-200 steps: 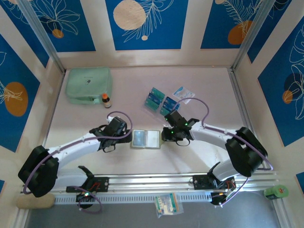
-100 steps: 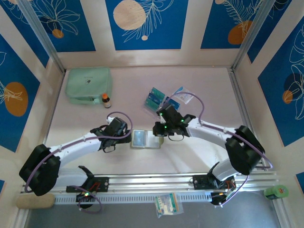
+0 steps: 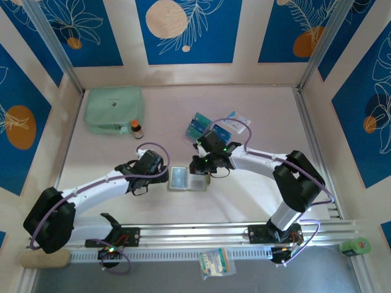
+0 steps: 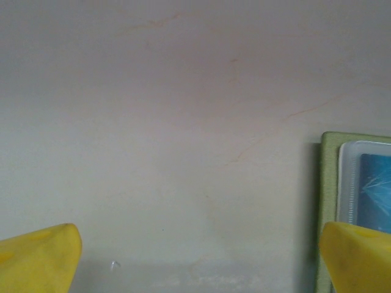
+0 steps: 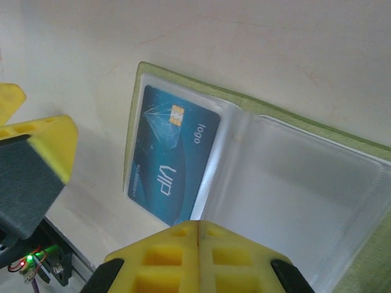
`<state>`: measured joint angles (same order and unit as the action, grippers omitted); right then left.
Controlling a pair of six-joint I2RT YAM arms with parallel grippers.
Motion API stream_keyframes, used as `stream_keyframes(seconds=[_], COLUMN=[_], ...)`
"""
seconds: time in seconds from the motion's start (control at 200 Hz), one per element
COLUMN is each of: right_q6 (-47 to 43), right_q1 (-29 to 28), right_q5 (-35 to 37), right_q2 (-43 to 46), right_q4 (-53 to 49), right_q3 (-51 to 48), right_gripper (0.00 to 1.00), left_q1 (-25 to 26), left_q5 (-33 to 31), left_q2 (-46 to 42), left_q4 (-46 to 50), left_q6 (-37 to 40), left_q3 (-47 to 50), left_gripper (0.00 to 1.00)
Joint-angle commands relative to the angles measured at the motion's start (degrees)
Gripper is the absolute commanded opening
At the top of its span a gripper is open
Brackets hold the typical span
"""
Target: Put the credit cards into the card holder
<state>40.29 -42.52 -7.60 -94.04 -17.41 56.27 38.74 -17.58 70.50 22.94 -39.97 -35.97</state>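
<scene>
Now your right gripper (image 5: 198, 235), jaws together, sits over the open card holder (image 5: 293, 177); your left gripper (image 4: 201, 247) gapes beside its left edge. The right has moved left.

Card holder (image 3: 188, 179) lay open at centre, one credit card (image 5: 171, 162) in L pocket; other credit cards (image 3: 200, 127) behind, to R; pouch (image 3: 113, 109) far L, bottle (image 3: 136, 129) just beside it.

The card holder (image 3: 183, 179) is olive-green with pale clear pockets; the card (image 5: 171, 162) inside it is teal-blue with pale line-work and lettering. Beyond the card holder, the credit cards (image 3: 200, 126) are teal and blue, the pouch (image 3: 113, 108) mint-green.
</scene>
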Motion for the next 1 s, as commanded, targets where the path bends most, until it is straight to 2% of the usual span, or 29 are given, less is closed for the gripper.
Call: stream_keyframes(seconds=[0.0, 0.355, 0.595, 0.74, 0.835, 0.995], right_q6=[0.12, -2.49, -4.43, -3.98, -4.3, -2.92], right_q1=[1.29, 0.84, -1.22, -1.6, -1.77, -0.19], right_q5=[-3.77, -8.46, -5.83, -4.08, -0.55, 5.16], right_q2=[1.69, -4.43, -9.73, -7.27, -3.69, 0.94], right_q4=[-3.07, -5.32, -8.27, -8.08, -7.99, -7.26], right_q3=[2.25, 6.17, 11.46, 10.24, 7.63, 2.79], right_gripper=[0.0, 0.0, 0.0, 0.0, 0.0, 0.0], left_q1=[-1.25, -5.04, -6.16, -5.97, -5.63, -3.85], left_q5=[1.14, 7.68, 11.33, 14.01, 17.43, 19.43], left_q2=[-0.38, 0.74, 3.77, 1.29, -2.14, -3.64], left_q4=[3.45, 8.9, 12.61, 10.01, 4.51, 0.01], left_q6=[5.58, 11.28, 12.54, 10.54, 9.14, 6.56], left_q3=[-5.07, -12.13, -16.79, -15.7, -12.15, -9.66], left_gripper=[1.0, 1.0, 1.0, 1.0, 1.0, 1.0])
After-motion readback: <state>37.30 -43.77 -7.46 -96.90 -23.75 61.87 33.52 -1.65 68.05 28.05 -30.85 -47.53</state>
